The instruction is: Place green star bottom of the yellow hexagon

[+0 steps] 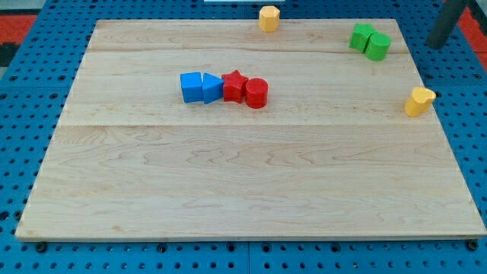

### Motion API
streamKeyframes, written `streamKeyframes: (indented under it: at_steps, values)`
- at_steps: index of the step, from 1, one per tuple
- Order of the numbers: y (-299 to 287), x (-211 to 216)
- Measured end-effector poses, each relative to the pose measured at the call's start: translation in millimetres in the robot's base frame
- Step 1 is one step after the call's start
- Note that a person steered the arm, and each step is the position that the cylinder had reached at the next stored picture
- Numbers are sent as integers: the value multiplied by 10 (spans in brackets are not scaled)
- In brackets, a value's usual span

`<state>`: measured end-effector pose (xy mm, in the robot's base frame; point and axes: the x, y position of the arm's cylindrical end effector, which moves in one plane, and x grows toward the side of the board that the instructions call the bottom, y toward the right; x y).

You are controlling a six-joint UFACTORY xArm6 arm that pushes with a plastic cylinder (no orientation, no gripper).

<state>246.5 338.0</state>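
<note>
The green star (361,36) lies near the board's top right, touching a green cylinder (378,47) at its lower right. The yellow hexagon (268,17) sits at the board's top edge, well to the left of the star. My tip (436,44) is at the view's top right, just off the board's right edge. It is to the right of the green pair and touches no block.
The wooden board (243,183) lies on a blue pegboard. A row stands left of centre: blue cube (191,87), blue triangle (212,88), red star (234,85), red cylinder (256,93). Another yellow block (418,100) sits at the right edge.
</note>
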Motion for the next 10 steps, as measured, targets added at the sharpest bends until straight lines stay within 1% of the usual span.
streamKeyframes:
  at_steps: [1, 2, 4, 5, 6, 7, 8, 9, 10]
  values:
    - [-365, -189]
    - [-692, -171]
    - [-1857, -87]
    - [-1623, -58]
    - [-1668, 154]
    - [-2120, 222]
    - [-2414, 266]
    - [-2677, 460]
    - [-2931, 523]
